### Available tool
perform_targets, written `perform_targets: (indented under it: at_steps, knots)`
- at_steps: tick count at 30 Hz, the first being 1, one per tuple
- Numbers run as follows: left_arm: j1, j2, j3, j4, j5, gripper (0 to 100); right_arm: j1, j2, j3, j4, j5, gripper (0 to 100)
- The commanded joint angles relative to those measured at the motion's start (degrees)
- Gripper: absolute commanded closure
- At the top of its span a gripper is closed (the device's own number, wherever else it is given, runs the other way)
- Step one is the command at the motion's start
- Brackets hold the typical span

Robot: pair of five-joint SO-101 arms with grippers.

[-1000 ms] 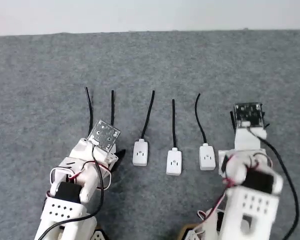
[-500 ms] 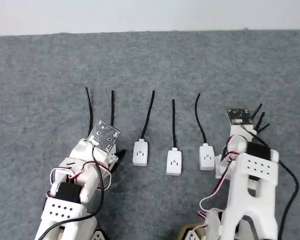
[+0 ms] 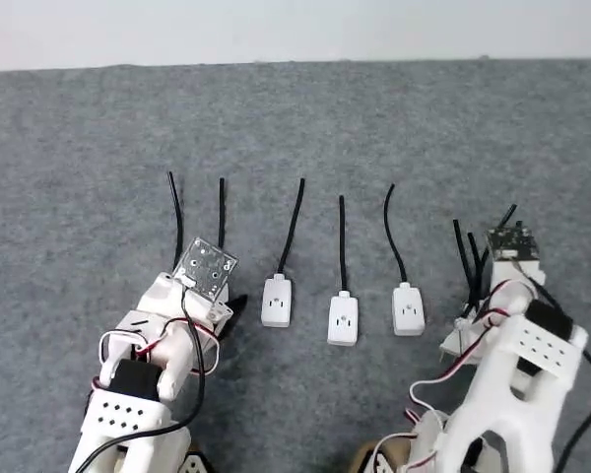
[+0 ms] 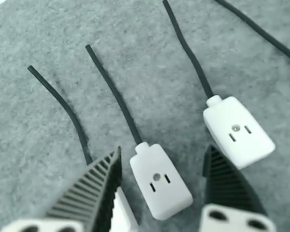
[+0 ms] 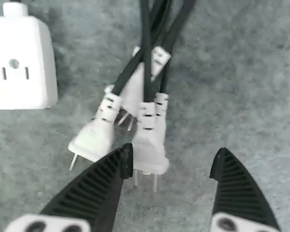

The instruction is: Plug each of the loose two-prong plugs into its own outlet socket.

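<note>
On the grey worktop (image 3: 79,128), the left arm's fingers (image 4: 94,193) stand spread and empty, straddling a white outlet socket (image 4: 160,181). Three more sockets (image 3: 343,318) lie in a row to its right. Farther right, the loose plugs (image 5: 147,140) lie bunched together just before the right arm's fingers (image 5: 92,193), also spread, holding nothing.

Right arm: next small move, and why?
Probably lower the right hand while centring it on the nearest plug. The hand is open above the bundled plugs, nothing is gripped yet, and that plug sits off to one side of the gap.
</note>
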Motion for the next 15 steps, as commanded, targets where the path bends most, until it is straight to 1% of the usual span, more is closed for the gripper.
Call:
perform_targets:
  at_steps: [1, 8, 10, 13, 15]
  knots:
    - [-0.62, -1.23, -0.57, -1.67, 0.0, 73, -1.01, 0.31, 1.76, -3.82, 0.62, 73.9]
    - [-0.62, -1.23, -0.57, -1.67, 0.0, 73, -2.68, 0.31, 4.92, -5.93, 0.62, 74.8]
    - [-0.62, -1.23, -0.57, -1.67, 0.0, 73, -3.47, 0.31, 4.92, -5.76, 0.62, 81.8]
    - [-0.62, -1.23, -0.57, -1.76, 0.0, 73, -4.79, -0.13, 4.57, -6.46, 0.62, 99.8]
    - [-0.62, -1.23, -0.57, -1.76, 0.0, 73, -4.88, -0.22, 4.84, -7.16, 0.62, 96.5]
